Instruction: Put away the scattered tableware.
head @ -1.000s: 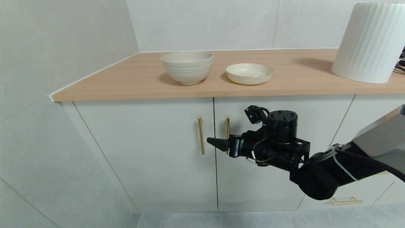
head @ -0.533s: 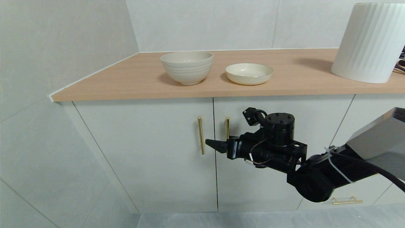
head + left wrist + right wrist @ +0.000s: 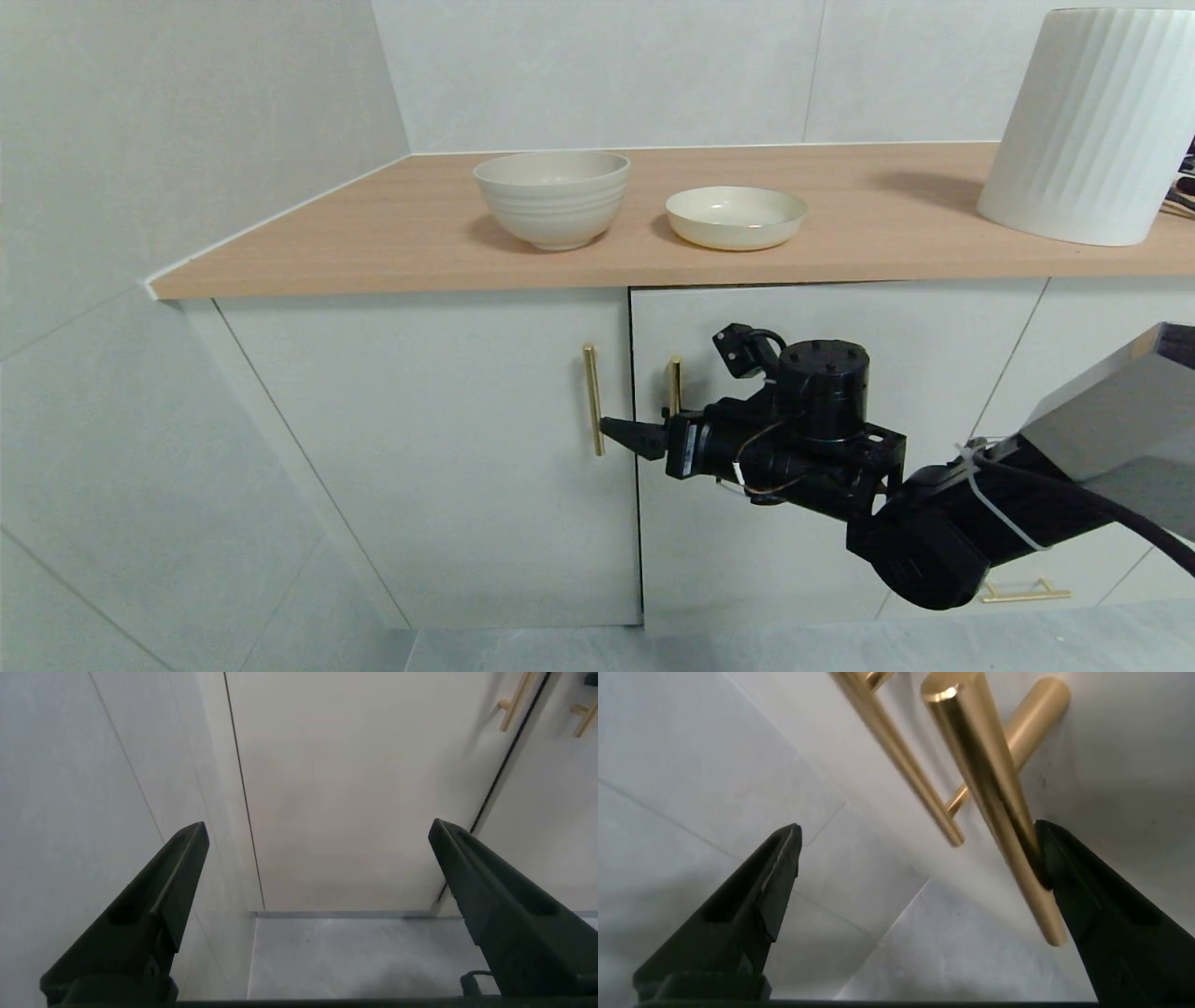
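A ribbed cream bowl (image 3: 553, 198) and a shallow cream dish (image 3: 736, 217) stand side by side on the wooden countertop (image 3: 840, 252). Below them, my right gripper (image 3: 627, 436) is at the two gold cabinet handles. In the right wrist view this gripper (image 3: 910, 924) is open, and the right door's handle (image 3: 990, 812) lies between its fingers, against one fingertip (image 3: 1092, 915). That door (image 3: 803, 317) stands slightly ajar. My left gripper (image 3: 318, 924) is open and holds nothing, low in front of the cabinet's base and floor.
A tall white ribbed container (image 3: 1088, 126) stands at the countertop's right end. The left door with its handle (image 3: 593, 413) is shut. A tiled wall closes off the left side. A horizontal gold handle (image 3: 1022, 591) sits low on the right.
My right gripper has shifted slightly left and down at the handles. The right cabinet door has come slightly ajar, with a dark gap now under the countertop.
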Controlling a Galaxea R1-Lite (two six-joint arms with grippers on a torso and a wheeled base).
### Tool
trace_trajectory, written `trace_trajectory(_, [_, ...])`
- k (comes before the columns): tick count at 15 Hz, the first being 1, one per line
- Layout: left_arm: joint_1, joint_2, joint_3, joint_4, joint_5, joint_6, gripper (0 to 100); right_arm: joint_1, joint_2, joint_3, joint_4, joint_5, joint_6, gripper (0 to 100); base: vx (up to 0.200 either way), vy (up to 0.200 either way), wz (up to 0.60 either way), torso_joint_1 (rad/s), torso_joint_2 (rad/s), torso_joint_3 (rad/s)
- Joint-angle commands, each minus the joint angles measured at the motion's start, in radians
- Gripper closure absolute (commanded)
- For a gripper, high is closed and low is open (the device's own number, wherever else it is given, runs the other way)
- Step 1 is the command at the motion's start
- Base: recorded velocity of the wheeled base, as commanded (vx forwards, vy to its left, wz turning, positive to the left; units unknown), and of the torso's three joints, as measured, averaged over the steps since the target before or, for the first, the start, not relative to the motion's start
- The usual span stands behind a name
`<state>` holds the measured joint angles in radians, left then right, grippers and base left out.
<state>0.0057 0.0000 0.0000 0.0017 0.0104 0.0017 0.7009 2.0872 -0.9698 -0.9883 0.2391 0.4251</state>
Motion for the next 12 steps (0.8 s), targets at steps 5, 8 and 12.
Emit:
trace_trajectory(5, [0.0, 0.0, 0.0, 0.0, 0.0, 0.0, 0, -0.001, -0.17, 0.146, 0.008, 0.167, 0.0, 0, 0.0, 0.0, 0.0, 0.0, 0.0, 0.0])
trace_trajectory(8, [0.0, 0.0, 0.0, 0.0, 0.0, -0.002, 0, 0.0, -0.248, 0.22, 0.008, 0.186, -0.002, 0, 0.0, 0.0, 0.0, 0.0, 0.0, 0.0])
trace_trajectory(12, [0.0, 0.0, 0.0, 0.0, 0.0, -0.002, 0, 0.019, -0.369, 0.333, 0.008, 0.213, -0.002, 0, 0.0, 0.0, 0.0, 0.0, 0.0, 0.0])
